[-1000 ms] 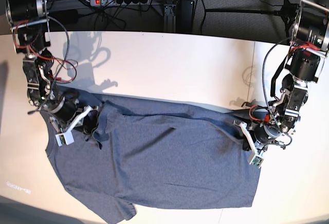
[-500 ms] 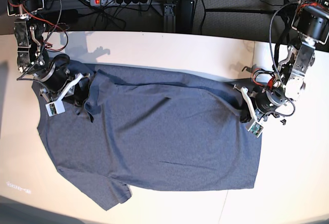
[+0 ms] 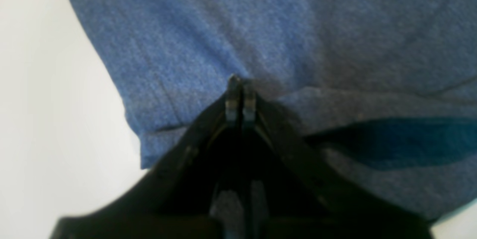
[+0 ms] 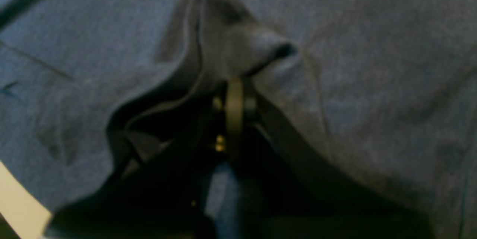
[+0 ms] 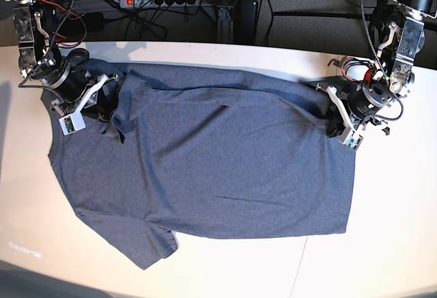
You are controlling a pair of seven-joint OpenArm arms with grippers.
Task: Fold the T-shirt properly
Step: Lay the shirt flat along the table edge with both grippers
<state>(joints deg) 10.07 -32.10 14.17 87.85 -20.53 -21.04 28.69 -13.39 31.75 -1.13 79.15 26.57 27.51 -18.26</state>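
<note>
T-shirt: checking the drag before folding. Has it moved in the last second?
Yes. The T-shirt has slid toward the table's far edge, nearer the power strip.

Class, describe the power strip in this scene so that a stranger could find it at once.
Start at the white table bearing the T-shirt and look past its far edge. Among the dark cables there lies a long black power strip; its glowing red switch sets it apart.

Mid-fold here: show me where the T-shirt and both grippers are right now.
T-shirt (image 5: 225, 168): base view, on the flat middle of its body.
Left gripper (image 3: 238, 82): left wrist view, at the closed fingertips pinching fabric.
Right gripper (image 4: 234, 84): right wrist view, at the closed fingertips under a bunched fold.
</note>
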